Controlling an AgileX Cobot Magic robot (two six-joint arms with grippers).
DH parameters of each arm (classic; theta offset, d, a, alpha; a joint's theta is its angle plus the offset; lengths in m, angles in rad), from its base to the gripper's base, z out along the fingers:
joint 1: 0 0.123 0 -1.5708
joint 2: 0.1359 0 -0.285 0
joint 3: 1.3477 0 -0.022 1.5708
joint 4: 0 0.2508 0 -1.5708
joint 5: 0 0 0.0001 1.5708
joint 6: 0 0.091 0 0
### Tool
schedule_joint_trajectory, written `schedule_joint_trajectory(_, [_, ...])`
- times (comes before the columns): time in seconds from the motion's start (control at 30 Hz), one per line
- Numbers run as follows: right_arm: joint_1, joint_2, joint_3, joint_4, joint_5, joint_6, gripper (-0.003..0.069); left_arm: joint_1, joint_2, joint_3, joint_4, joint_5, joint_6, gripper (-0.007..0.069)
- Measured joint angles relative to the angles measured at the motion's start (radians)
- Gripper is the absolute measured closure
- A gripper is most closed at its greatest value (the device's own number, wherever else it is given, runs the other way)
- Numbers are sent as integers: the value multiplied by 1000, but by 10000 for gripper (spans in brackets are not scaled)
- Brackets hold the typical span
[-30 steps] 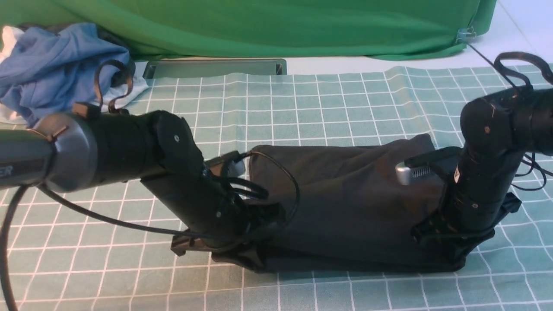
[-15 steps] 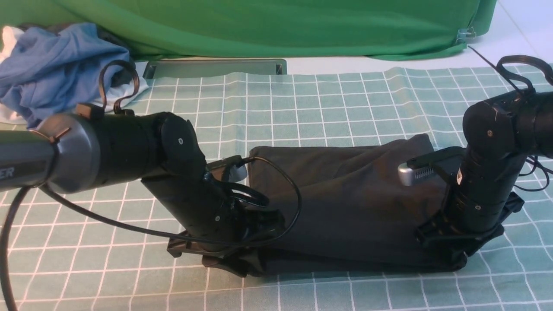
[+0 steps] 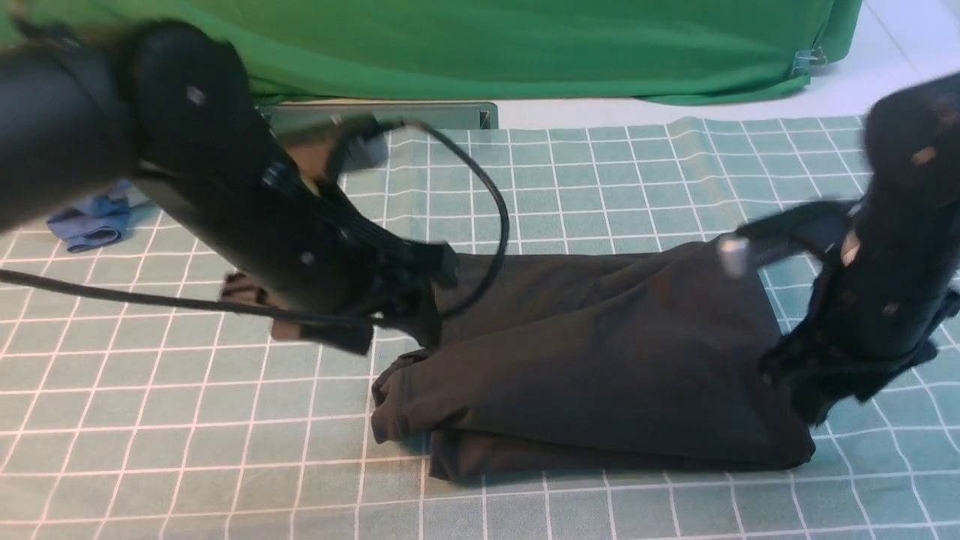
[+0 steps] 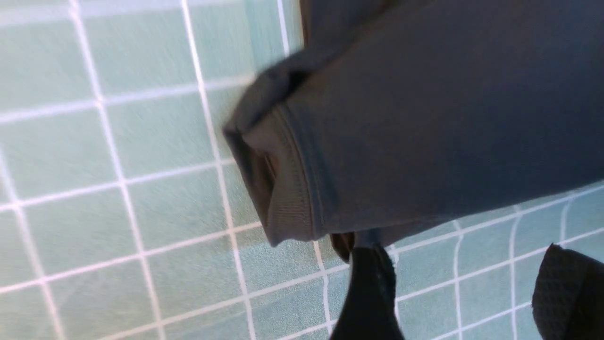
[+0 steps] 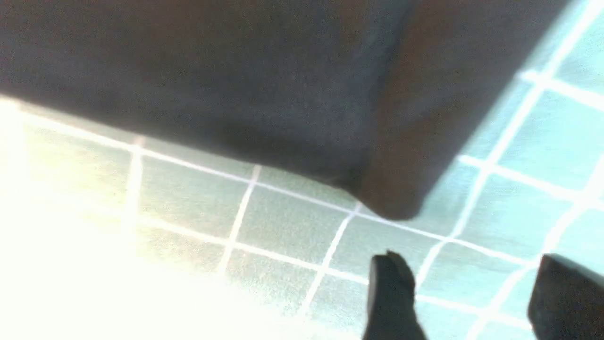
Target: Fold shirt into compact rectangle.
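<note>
I see both claws spread, gripping nothing: left gripper (image 4: 465,288), right gripper (image 5: 476,297), beside the folded black soft-knit shirt (image 3: 600,367).

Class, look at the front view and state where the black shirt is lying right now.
The shirt lies folded on the checked tablecloth in the centre-right foreground of the front view, between the two arms, with the green backdrop behind it.

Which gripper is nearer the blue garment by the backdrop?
Left. The left gripper hangs open off the shirt's left end, the blue garment's side; the right gripper, open, is off the opposite end.
</note>
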Motion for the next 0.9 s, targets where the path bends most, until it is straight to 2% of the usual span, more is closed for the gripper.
schedule_joint_trajectory(0.2, [0,-236,0,-8,5,-23,319,0,-80,-3,15,5,-1,258])
schedule_joint_trajectory(0.33, [0,-479,0,-10,9,-78,440,0,-144,-3,33,2,-1,373])
schedule_joint_trajectory(0.37, [0,-490,0,-10,9,-81,448,0,-146,-3,33,2,-1,379])
schedule_joint_trajectory(0.43, [0,-624,0,-10,10,-113,557,0,-172,-3,34,2,-1,455])
schedule_joint_trajectory(0.5, [0,-735,0,-11,7,-130,610,0,-188,-3,35,-1,-1,511])
schedule_joint_trajectory(0.6, [0,-897,5,-11,-22,-133,629,0,-201,-3,35,0,-1,561])
schedule_joint_trajectory(0.7, [0,-1061,50,-11,-99,-136,629,0,-208,-3,38,0,-1,579])
schedule_joint_trajectory(0.9, [0,-1328,285,-11,-381,-153,629,0,-209,4,42,-20,-1,589])
